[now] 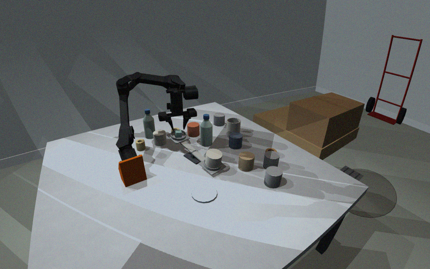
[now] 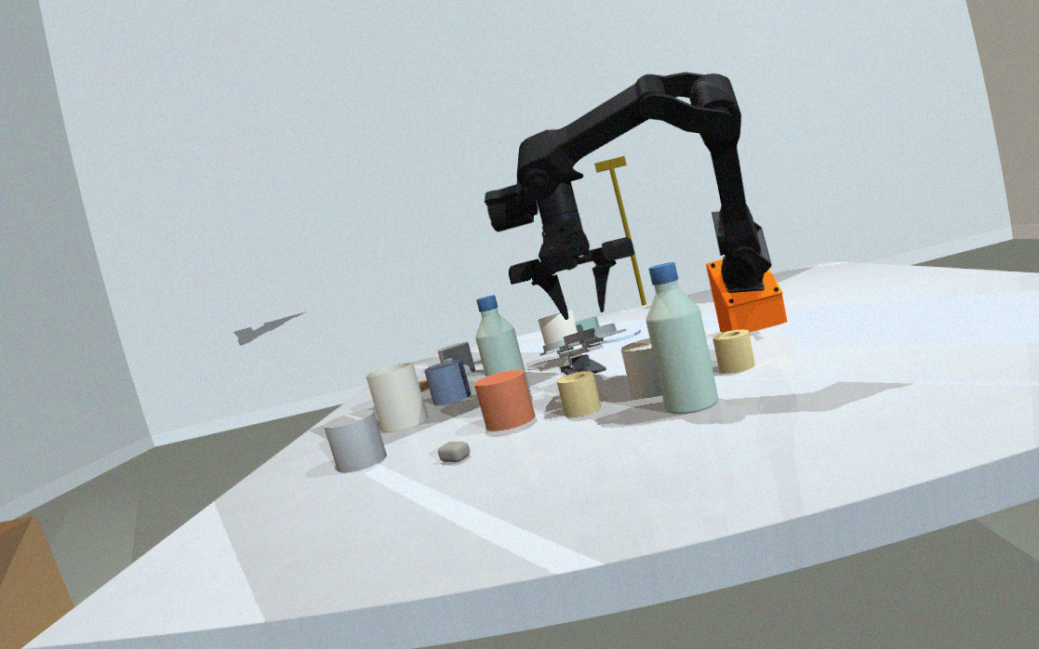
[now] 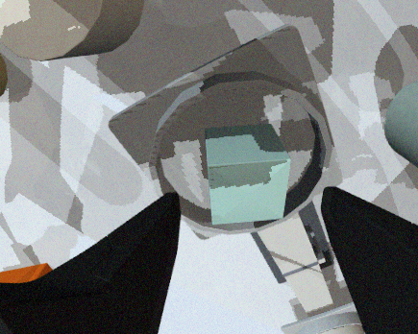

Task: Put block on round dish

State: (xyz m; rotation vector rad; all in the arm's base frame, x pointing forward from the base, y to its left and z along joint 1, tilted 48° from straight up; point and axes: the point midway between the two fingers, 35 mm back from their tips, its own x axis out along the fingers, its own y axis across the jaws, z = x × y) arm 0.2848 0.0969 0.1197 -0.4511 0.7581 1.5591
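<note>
The teal block [image 1: 178, 133] [image 2: 588, 324] [image 3: 247, 197] lies uncovered inside the round rim on one end of the balance [image 1: 189, 147] [image 3: 293, 251]. My gripper [image 1: 178, 130] [image 2: 582, 314] [image 3: 251, 201] is open and empty, pointing down just above the block, with a fingertip to either side of it in the wrist view. One pale cup [image 1: 213, 158] [image 2: 556, 332] stands on the balance's other end. A similar pale cup [image 1: 159, 137] [image 2: 640, 370] [image 3: 48, 29] stands on the table beside the block's end. The round dish [image 1: 204, 194] is flat on the table, with no cup above it.
Two green bottles [image 1: 149, 126] [image 1: 206, 133] stand on either side of the block's end. A red cylinder [image 1: 193, 129] [image 2: 505, 400] and a yellow ring [image 2: 579, 394] are close behind it. A navy cylinder [image 1: 235, 141] and a tan one [image 1: 246, 161] stand farther along.
</note>
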